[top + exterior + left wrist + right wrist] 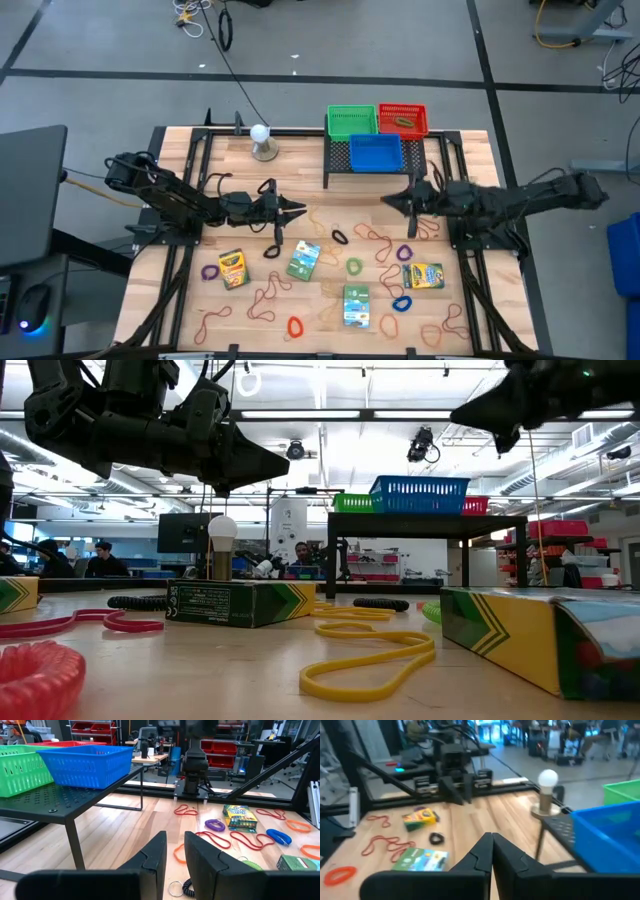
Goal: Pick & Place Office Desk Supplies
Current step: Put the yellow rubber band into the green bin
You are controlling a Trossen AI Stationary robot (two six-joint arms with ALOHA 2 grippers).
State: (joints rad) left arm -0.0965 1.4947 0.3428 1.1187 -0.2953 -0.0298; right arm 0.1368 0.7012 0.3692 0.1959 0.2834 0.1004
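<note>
The office desk supplies lie scattered over the near half of the wooden table: crayon boxes, reddish rubber bands and small coloured loops. My left gripper hovers level above the table's middle, pointing right, its fingers a narrow gap apart with nothing between them. My right gripper faces it from the right, raised and shut on nothing. A small ring with a black coil lies on the table below the left fingers.
A black mesh rack at the far middle carries a green basket, a red basket and a blue basket. A white ball on a round stand stands left of it. People sit in the room behind.
</note>
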